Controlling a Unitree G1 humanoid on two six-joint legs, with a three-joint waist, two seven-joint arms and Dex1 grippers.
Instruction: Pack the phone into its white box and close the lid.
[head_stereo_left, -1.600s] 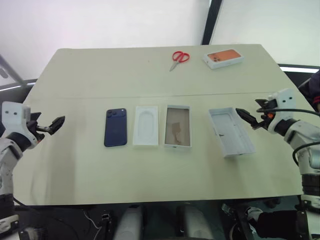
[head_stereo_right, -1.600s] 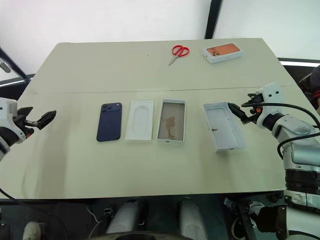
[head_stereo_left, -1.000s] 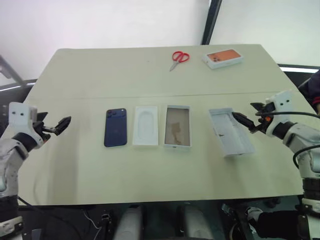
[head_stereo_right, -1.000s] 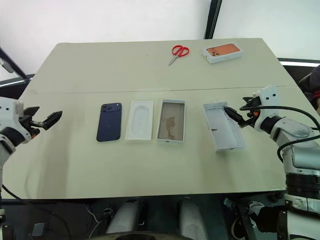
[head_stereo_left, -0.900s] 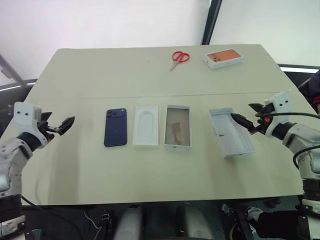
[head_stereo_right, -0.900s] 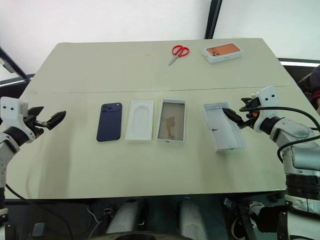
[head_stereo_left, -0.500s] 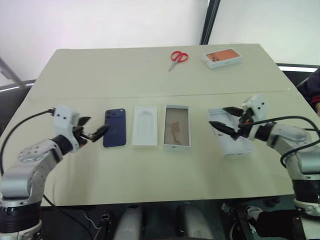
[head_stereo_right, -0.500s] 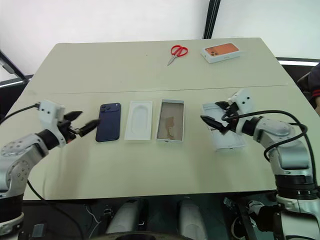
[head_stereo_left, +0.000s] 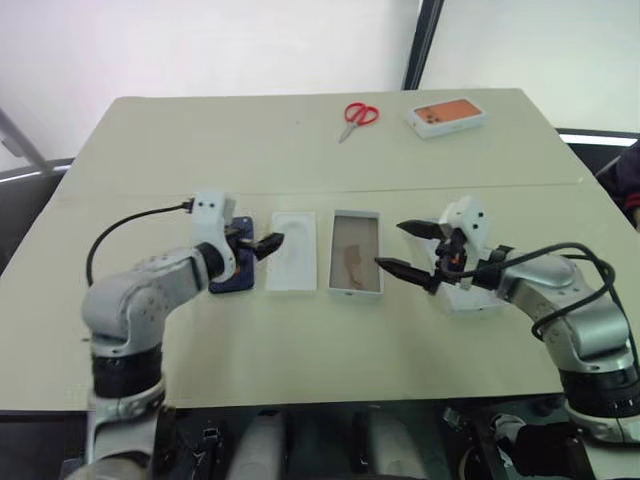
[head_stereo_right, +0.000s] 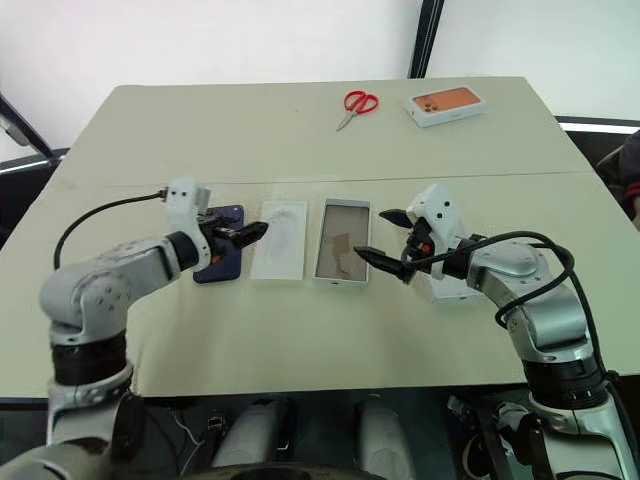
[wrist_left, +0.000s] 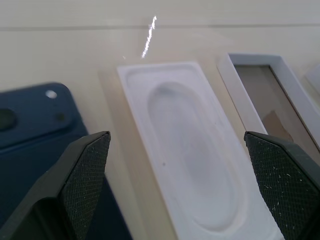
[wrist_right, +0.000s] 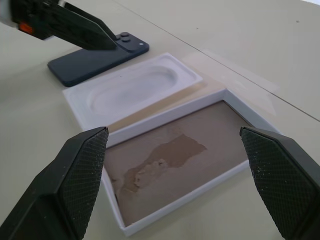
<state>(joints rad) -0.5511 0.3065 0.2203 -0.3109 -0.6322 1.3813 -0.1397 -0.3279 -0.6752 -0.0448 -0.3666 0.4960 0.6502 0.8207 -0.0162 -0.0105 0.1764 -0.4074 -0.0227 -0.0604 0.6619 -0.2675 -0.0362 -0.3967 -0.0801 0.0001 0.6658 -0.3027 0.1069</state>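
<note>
Table (head_stereo_left: 300, 150): 1 phone (wrist_right: 95, 62), 3 white boxes (wrist_right: 185, 160), 1 scissors (head_stereo_left: 357, 116).

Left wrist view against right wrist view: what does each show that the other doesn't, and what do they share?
Left wrist, not right: a glare streak on the table. Right wrist, not left: the right gripper, jaws open, and the whole brown floor of the white box. Shared: the phone, the white insert, the box, and the left gripper, jaws open.
</note>
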